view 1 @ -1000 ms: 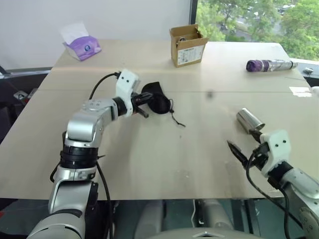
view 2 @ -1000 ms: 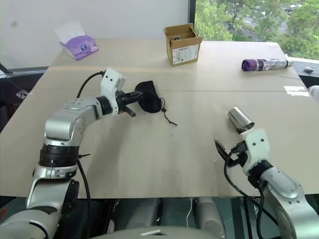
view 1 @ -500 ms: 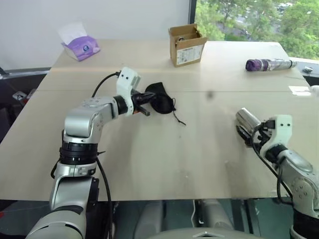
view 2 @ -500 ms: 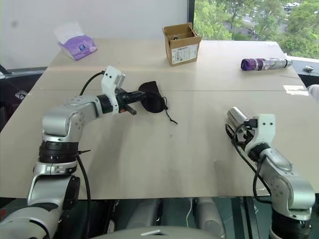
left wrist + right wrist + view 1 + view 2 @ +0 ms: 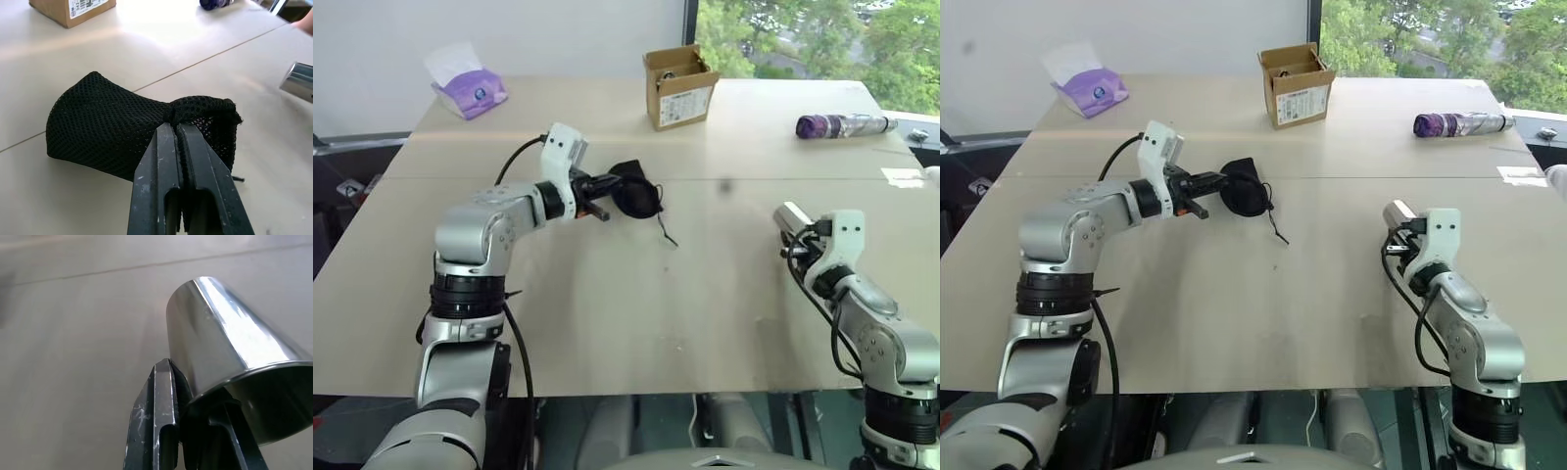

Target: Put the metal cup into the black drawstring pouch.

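The black drawstring pouch is a mesh bag lying on the table left of centre, its cord trailing toward me. My left gripper is shut on the gathered edge of the pouch, fingertips pressed together at its mouth. The metal cup, a shiny steel cylinder, lies on its side at the right. My right gripper is shut on the rim of the cup, one finger outside the wall and the other inside the open end.
A cardboard box stands at the back centre, with a purple tissue pack at the back left. A purple-and-silver tube lies at the back right. A paper slip sits by the right edge.
My right gripper moved forward to the cup and went from open to shut on its rim. The left gripper kept its hold on the pouch, almost still.
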